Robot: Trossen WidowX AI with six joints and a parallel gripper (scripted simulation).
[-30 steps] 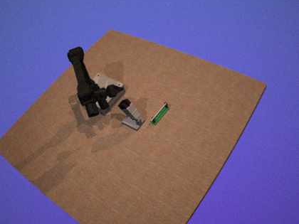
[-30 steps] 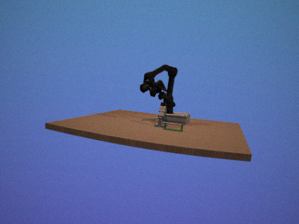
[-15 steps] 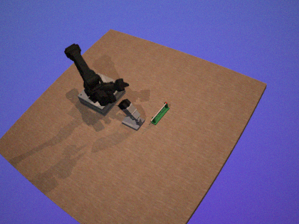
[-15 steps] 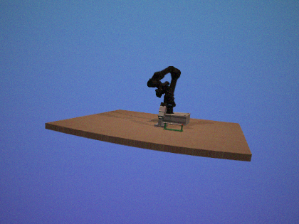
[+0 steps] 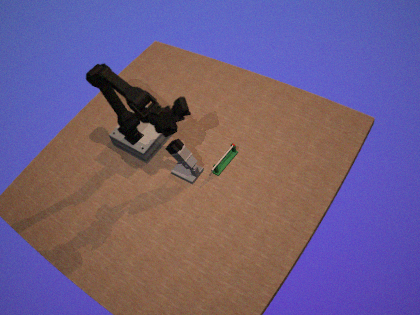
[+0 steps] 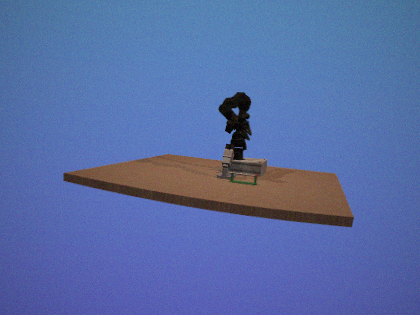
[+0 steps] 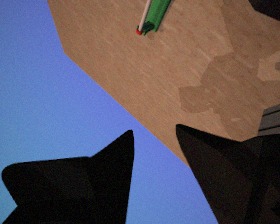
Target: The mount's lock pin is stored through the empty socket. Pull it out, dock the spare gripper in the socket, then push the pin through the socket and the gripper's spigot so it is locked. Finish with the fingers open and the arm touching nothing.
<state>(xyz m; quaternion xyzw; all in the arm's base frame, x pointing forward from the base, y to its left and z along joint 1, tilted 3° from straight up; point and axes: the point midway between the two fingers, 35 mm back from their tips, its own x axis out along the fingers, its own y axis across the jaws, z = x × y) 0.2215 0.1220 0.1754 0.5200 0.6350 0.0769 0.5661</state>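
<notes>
My gripper [image 5: 184, 106] [image 7: 154, 132] is partly open, with nothing between the fingers. It is raised near the arm's base, away from the task's objects. A white rod with a red end [image 5: 223, 157] [image 7: 145, 15], which looks like the lock pin, lies along the top of a green two-post holder [image 5: 228, 162] [image 6: 243, 183] [image 7: 158, 14]. A grey block with a black top [image 5: 183, 156] [image 6: 228, 156], which looks like the spare gripper, leans over a grey base plate [image 5: 180, 174]. The socket and spigot are too small to make out.
The arm's pale base block [image 5: 131, 149] [image 6: 256, 167] stands behind the leaning block. The wooden table top [image 5: 240, 219] [image 6: 150, 179] carries everything. Its edge [image 7: 95, 80] shows in the wrist view, along with the arm's shadow.
</notes>
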